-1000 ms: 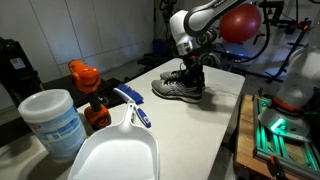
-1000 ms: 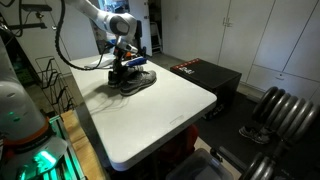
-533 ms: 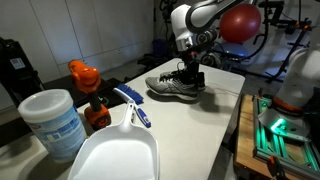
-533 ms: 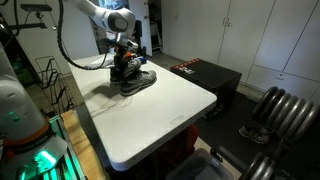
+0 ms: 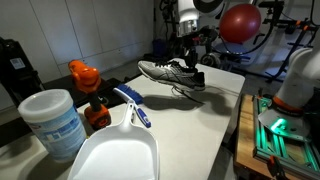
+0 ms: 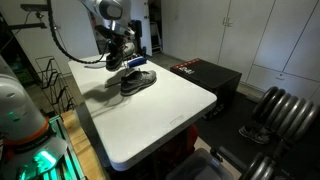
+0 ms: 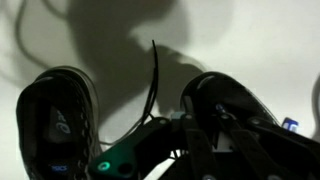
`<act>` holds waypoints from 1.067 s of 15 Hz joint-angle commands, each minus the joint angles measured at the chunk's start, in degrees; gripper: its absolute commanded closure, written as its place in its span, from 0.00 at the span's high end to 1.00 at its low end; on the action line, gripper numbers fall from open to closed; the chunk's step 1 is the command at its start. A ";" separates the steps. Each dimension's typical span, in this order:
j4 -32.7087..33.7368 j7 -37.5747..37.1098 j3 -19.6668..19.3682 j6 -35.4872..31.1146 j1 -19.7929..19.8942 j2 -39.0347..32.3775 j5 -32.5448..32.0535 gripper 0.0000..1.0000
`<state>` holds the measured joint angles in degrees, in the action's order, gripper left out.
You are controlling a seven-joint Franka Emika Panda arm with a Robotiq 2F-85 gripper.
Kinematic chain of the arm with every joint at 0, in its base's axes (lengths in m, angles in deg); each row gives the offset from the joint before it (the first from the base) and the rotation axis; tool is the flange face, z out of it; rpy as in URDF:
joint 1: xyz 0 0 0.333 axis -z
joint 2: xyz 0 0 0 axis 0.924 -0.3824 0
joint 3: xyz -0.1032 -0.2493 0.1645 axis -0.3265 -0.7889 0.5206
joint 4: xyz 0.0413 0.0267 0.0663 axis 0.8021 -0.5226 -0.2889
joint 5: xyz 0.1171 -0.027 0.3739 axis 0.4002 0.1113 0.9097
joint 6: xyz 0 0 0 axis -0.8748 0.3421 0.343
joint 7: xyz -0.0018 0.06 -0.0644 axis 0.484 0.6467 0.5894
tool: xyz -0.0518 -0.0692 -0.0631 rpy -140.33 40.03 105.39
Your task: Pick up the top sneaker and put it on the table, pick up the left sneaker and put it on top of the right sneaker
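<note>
Top sneaker (image 5: 163, 70) is now lifted clear of the lower sneaker (image 6: 138, 82), which is left on the table (image 6: 150, 125). So the pick is done, and it's yet to be set down. Gripper (image 5: 191, 63) is clamped on its heel end, toe pointed to 9 o'clock, with the arm raised and the wrist aimed down.

Your wrist view: bright, soft grey shadows across the table (image 7: 280, 50). Both exterior views evenly lit; sneaker (image 5: 165, 70) casts a soft shadow; near tub (image 5: 50, 122) out of focus.
</note>
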<state>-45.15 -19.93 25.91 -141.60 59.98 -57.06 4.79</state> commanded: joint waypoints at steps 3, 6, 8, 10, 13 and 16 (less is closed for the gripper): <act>0.02 2.39 -0.98 8.44 1.27 3.29 6.98 0.03; 0.17 -1.27 -2.19 17.47 2.64 5.50 7.61 0.03; 0.12 -4.14 -3.34 22.68 3.90 6.90 8.35 0.03; 0.12 -10.15 -4.07 25.54 5.36 8.04 7.09 0.03; 0.54 -8.93 -3.76 24.78 5.74 7.06 6.25 0.13; 0.52 -8.86 -3.50 24.73 5.68 6.65 6.22 0.13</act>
<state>-44.77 -28.80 22.17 -117.04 65.37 -50.38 11.01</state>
